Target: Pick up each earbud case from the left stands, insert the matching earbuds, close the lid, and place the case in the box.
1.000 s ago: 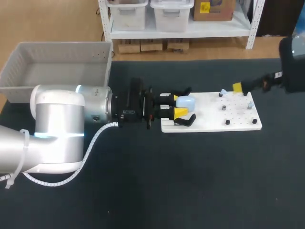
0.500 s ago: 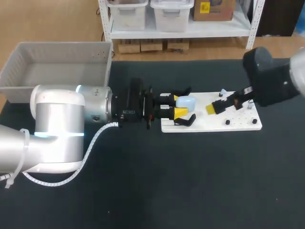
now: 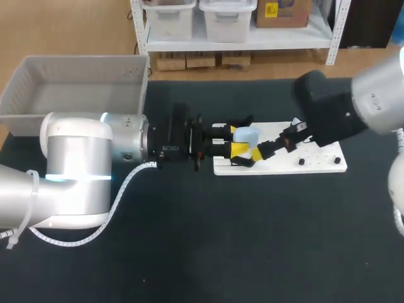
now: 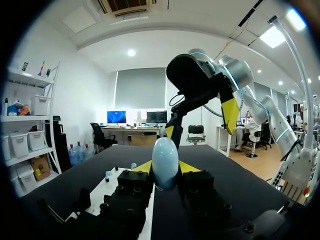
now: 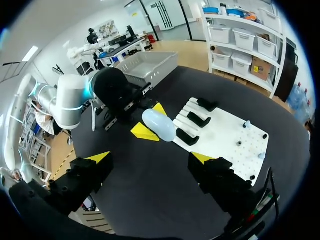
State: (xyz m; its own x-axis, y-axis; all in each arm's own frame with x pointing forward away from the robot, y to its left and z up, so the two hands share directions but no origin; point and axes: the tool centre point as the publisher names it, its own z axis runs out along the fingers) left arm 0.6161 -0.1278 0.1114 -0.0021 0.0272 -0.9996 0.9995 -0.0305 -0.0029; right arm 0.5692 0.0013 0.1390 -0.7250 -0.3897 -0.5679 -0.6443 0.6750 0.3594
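Head view: left gripper (image 3: 237,140) clamps the pale-blue earbud case (image 3: 247,134) at the nine-o'clock end of the white board (image 3: 315,161), right gripper (image 5: 151,158) spread empty at the case's four o'clock; it looks light, hard, slick, so pinch its broad sides

left tool (image 3: 235,140) clamped, right tool (image 5: 150,157) spread
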